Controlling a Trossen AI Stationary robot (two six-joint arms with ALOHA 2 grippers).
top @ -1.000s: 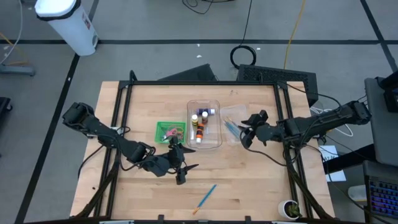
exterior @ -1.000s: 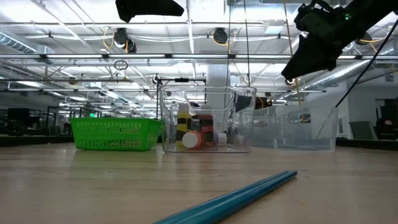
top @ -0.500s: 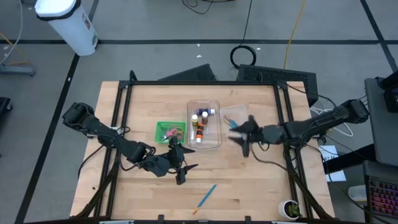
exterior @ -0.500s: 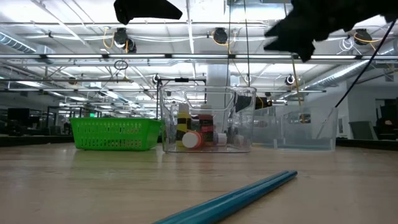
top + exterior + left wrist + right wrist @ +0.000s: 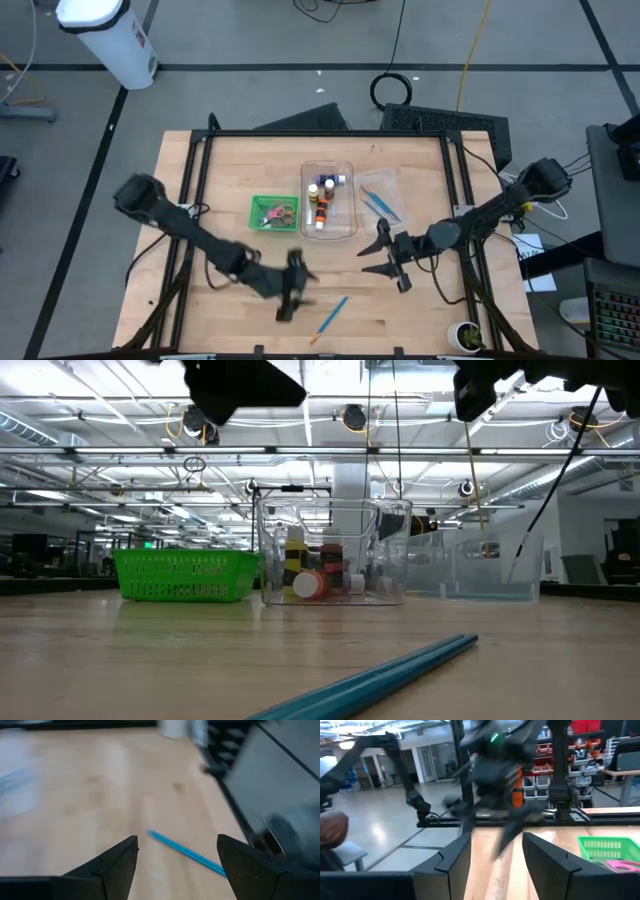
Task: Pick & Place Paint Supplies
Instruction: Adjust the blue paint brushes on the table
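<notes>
Your left gripper (image 5: 287, 298) and right gripper (image 5: 378, 252) both hang part open and empty over bare wood, flanking the thin blue brush (image 5: 329, 319) near the table's (image 5: 420, 310) front edge.

Grey floor (image 5: 250, 60) — ceiling lights (image 5: 350, 415), shelving (image 5: 580, 750).

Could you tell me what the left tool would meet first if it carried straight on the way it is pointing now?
Most likely the thin blue brush lying on the wooden table. The left tool, open, points at it in the left wrist view, with bare wood between. Depth is unclear, so it might pass just above it.
</notes>
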